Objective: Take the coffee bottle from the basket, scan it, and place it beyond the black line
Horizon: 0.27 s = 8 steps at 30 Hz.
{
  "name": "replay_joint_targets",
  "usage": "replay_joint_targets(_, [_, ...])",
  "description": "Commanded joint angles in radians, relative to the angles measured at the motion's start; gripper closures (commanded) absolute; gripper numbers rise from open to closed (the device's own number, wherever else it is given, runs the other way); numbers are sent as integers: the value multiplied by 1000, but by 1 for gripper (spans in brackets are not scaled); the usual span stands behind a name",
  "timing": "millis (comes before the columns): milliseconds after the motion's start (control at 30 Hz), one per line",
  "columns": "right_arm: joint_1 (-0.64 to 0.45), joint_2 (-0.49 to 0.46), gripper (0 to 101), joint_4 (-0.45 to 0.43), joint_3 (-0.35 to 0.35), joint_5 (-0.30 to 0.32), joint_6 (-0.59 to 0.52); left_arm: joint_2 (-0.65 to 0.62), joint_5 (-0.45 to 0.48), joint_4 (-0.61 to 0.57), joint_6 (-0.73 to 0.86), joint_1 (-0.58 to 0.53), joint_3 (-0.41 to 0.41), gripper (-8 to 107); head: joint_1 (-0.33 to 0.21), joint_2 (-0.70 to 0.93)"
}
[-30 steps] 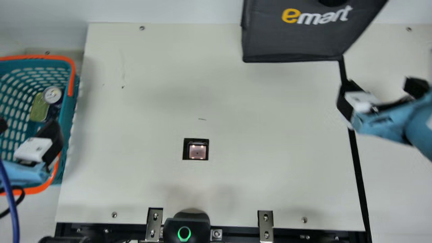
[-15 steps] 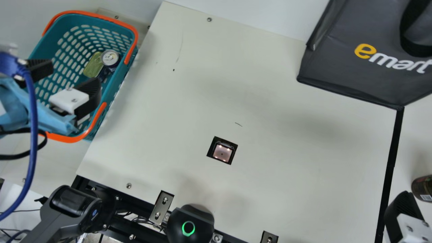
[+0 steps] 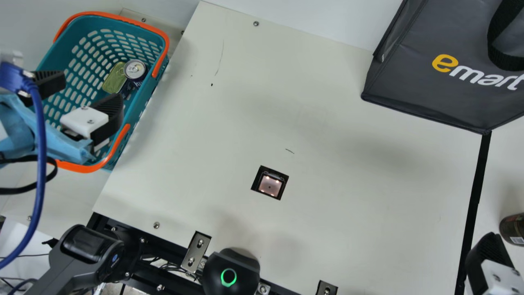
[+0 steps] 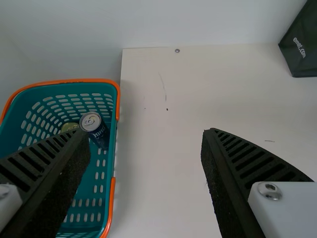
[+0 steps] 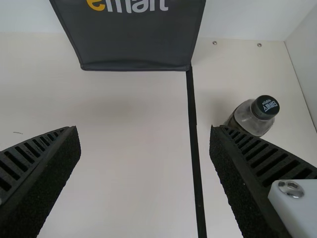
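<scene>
Left pincer (image 3: 92,89): two black ribbed fingers standing wide apart, seen against the basket in the main view. Right pincer (image 3: 487,258): fingers likewise wide apart, as the right wrist view shows; in the main view, one of them lies at the lower right, beside the black line (image 3: 477,184).

The coffee bottle (image 5: 255,116), dark-capped and clear at the shoulder, stands on the table (image 3: 348,205) beyond the black line, on the side away from the scanner window. In the main view it is cut by the right edge, near the right pincer.

The scanner window (image 3: 270,185), a lit pane in a dark recess, is set into the table between the basket and the line. The basket (image 3: 161,84), teal with orange handles, lies at the left; within it, a silver-topped dark can (image 4: 99,131) is near its side wall, with a yellow-green item (image 3: 114,78) just beside the can.

A dark grey bag (image 3: 413,86) occupies the upper right, its lower corner at one end of the line. A black device with a green ring (image 3: 231,272) is at the table's lower edge.
</scene>
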Motion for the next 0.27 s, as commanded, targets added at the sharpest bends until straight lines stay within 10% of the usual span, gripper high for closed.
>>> replay_joint_targets(0, [0,0,10,0,0,0,0,0,0,0,0,0,0,9,-27,2])
replay_joint_targets(233, [0,0,10,0,0,0,0,0,0,0,0,0,0,9,-27,2])
